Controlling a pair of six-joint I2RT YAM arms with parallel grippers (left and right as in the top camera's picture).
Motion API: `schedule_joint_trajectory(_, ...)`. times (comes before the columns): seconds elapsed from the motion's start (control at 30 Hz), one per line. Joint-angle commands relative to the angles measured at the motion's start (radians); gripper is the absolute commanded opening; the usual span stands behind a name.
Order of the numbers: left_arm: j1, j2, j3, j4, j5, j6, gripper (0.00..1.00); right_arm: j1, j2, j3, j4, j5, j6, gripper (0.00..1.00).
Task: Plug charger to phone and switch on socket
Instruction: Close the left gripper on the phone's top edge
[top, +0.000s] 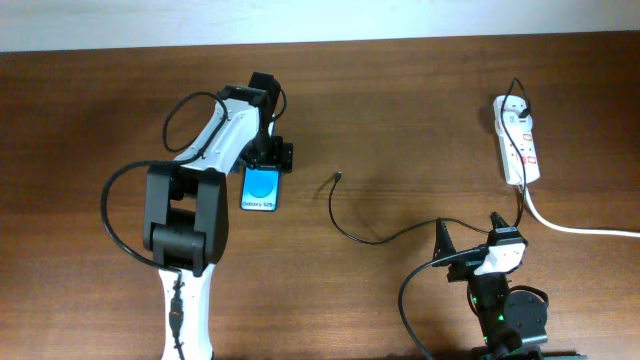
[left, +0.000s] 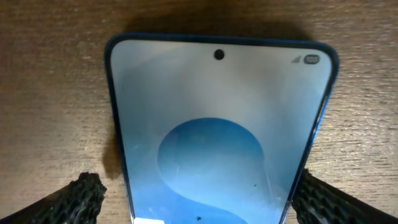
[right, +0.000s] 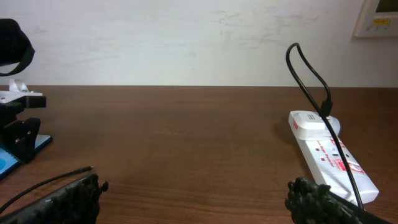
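Observation:
The phone (top: 260, 190) lies flat on the table with its blue screen up. My left gripper (top: 270, 160) is over it, open. In the left wrist view the phone (left: 217, 124) sits between the two fingers (left: 196, 199): the right finger is at its edge and the left finger stands off with a gap. The charger (top: 370, 239) is a thin black cable whose free plug tip (top: 340, 177) lies right of the phone, also seen in the right wrist view (right: 87, 168). The socket (top: 517, 140) lies at the far right (right: 326, 146). My right gripper (top: 470, 230) (right: 196, 199) is open and empty.
The socket's thick white cord (top: 580, 228) runs off to the right edge. The charger cable loops up from the socket's far end (right: 308, 68) and passes under the right gripper. A pale wall stands behind the table.

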Motion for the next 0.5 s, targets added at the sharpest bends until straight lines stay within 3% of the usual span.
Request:
schedule_joint_trajectory(0.0, 0.006, -0.018, -0.063, 0.043, 0.038, 0.041, 0.96, 0.000, -0.006, -0.006, -0.005, -0.002, 0.003, 0.98)
schedule_joint_trajectory(0.47, 0.005, -0.018, -0.085, 0.039, 0.038, 0.040, 0.80, 0.000, -0.006, -0.006, -0.005, -0.002, 0.003, 0.98)
